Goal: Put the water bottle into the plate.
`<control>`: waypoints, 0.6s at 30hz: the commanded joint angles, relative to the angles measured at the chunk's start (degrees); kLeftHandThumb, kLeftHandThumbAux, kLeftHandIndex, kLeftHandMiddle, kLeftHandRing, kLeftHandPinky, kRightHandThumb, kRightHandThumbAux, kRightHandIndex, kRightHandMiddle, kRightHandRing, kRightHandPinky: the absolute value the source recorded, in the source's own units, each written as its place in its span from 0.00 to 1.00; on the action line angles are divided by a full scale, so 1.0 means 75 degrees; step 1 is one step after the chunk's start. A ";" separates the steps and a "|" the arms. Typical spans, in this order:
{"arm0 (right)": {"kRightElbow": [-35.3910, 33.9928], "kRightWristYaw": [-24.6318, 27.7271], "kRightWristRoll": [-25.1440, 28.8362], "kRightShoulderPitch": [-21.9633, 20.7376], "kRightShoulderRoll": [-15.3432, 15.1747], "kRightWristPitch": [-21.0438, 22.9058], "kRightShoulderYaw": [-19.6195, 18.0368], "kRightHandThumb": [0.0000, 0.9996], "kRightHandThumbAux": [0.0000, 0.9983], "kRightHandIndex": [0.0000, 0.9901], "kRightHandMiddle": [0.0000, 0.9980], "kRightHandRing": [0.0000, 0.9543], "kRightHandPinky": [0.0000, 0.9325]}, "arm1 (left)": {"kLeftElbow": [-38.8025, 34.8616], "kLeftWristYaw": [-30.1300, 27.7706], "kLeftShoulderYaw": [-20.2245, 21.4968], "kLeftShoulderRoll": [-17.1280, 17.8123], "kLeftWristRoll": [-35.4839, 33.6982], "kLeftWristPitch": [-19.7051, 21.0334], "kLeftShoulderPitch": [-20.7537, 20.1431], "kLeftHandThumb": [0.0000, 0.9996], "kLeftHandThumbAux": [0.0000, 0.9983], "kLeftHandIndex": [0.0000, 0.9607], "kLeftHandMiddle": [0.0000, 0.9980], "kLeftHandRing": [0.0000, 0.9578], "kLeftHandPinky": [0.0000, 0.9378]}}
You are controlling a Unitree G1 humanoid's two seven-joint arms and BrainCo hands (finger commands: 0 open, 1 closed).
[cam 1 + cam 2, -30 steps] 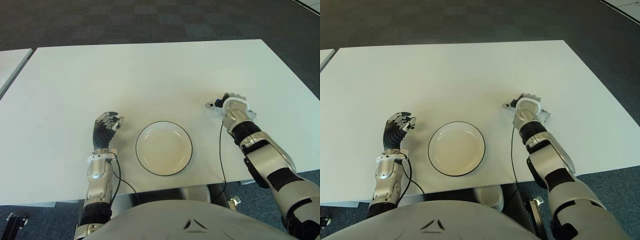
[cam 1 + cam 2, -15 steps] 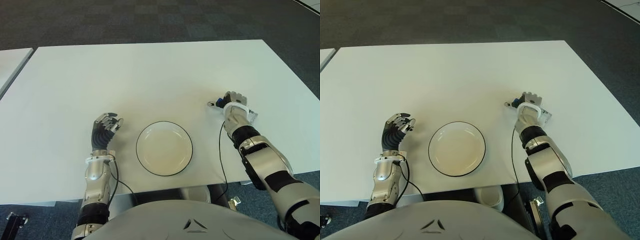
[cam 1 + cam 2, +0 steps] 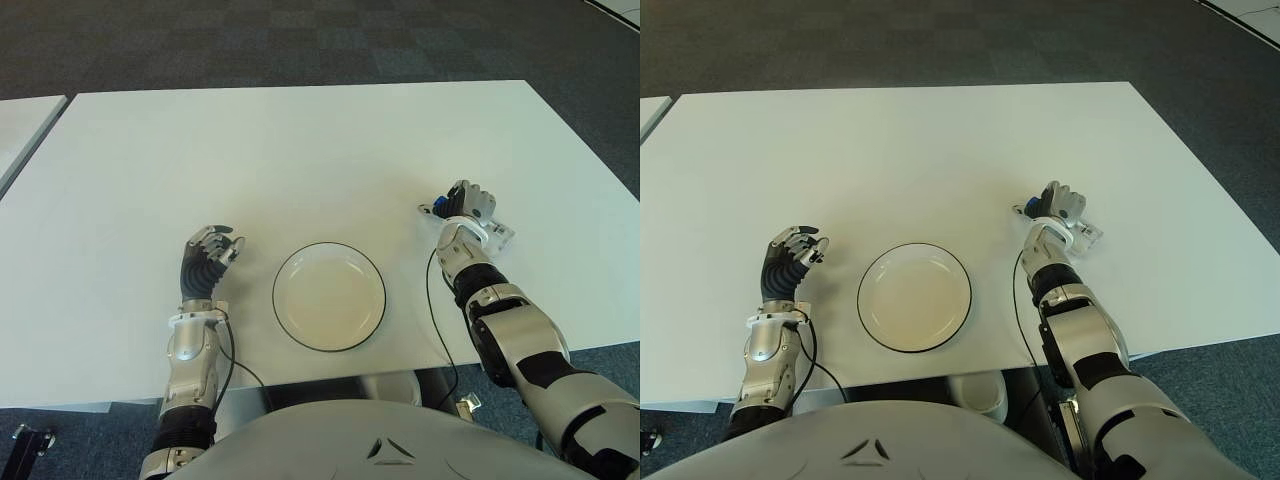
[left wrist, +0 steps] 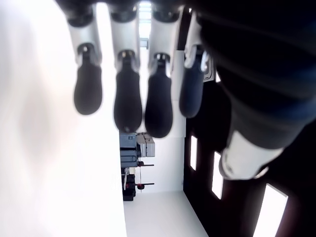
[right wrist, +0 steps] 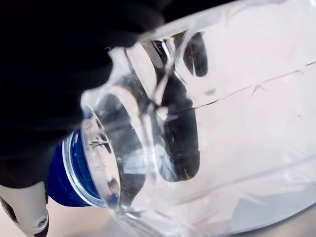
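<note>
A clear plastic water bottle (image 5: 207, 123) with a blue cap (image 5: 66, 173) is gripped in my right hand (image 3: 468, 208), right of the plate; its clear end (image 3: 503, 237) juts out past the hand. The right wrist view shows dark fingers wrapped round the bottle's neck and shoulder. The white plate (image 3: 329, 296) with a dark rim lies near the table's front edge, between my two arms, with nothing in it. My left hand (image 3: 208, 260) shows left of the plate, fingers loosely curled and holding nothing.
The white table (image 3: 300, 150) stretches wide and bare behind the plate. A second white table's corner (image 3: 20, 125) shows at the far left. Dark carpet (image 3: 300, 40) lies beyond the table's far edge.
My right hand has turned and tilted upward with the bottle, staying in about the same place. The left hand has hardly moved.
</note>
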 commanded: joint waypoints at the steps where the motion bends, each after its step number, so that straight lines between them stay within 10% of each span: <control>1: 0.0351 -0.0018 0.0364 0.0526 0.0243 -0.0217 -0.0126 0.71 0.71 0.44 0.72 0.78 0.85 | 0.0124 -0.0108 -0.0003 0.0019 -0.0026 -0.0001 -0.0028 0.71 0.72 0.45 0.65 0.67 0.66; 18: -0.0294 -0.1172 0.0842 0.1026 0.0317 -0.2093 -0.0686 0.70 0.72 0.44 0.80 0.85 0.88 | 0.0078 -0.0067 0.0000 0.0022 -0.0009 0.0100 -0.0031 0.71 0.72 0.45 0.67 0.70 0.70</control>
